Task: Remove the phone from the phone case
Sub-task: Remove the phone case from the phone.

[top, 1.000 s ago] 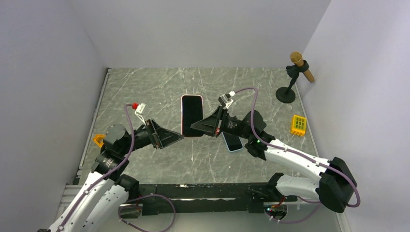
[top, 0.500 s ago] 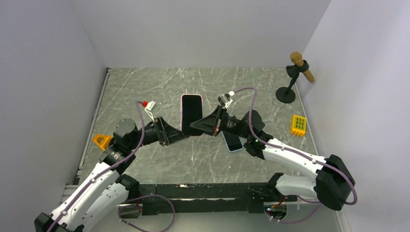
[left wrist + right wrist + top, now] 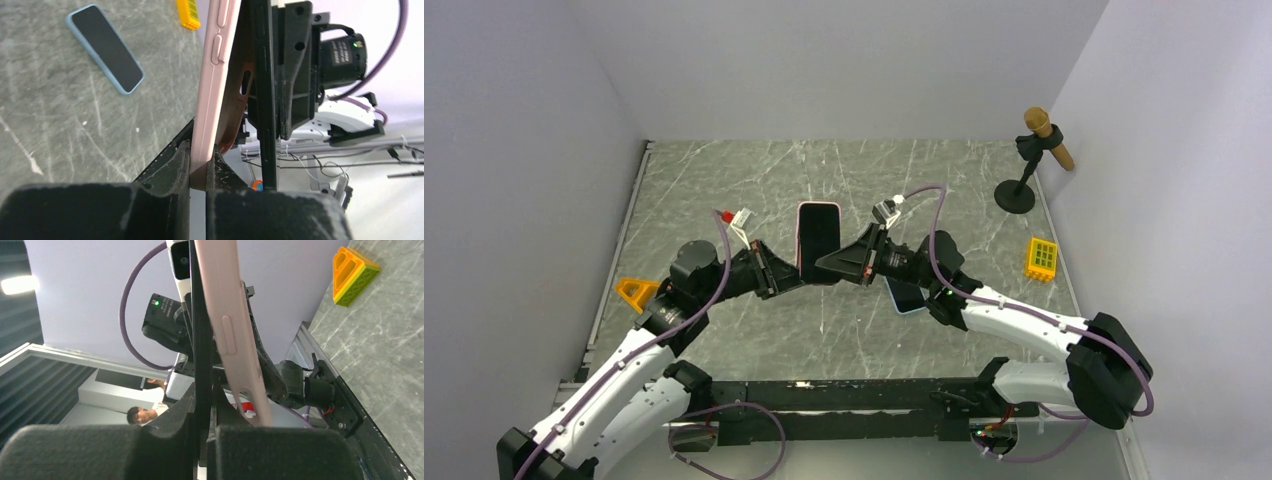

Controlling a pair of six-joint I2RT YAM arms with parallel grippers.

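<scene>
Left wrist view gives the clearest read. The left gripper [image 3: 199, 167] has its jaws closed on the lower edge of the pink phone case [image 3: 212, 85]. Beside it the dark slab of the phone [image 3: 260, 150] stands apart from the case wall, with the reddish inside of the case showing in the gap. From the right wrist, the right gripper [image 3: 202, 405] looks clamped on the thin black phone [image 3: 196, 330], while the phone case [image 3: 227, 330] bends away from it at the gripped end. From above, the pair is held up off the table [image 3: 724, 190] near its middle, between the two arms, with the screen facing up.

The phone case is the container here, and the phone seems partly out of it. The near end looks freed; whether the far end is seated cannot be told. To do this step well, the right jaws should probably hold the phone firm by its edges without twisting. The left jaws should peel the case off corner by corner rather than tug straight, since a slip would drop both.

A second phone [image 3: 906, 295] sits fully in a blue case, flat on the table just right of the right gripper, with neither gripper on it
</scene>
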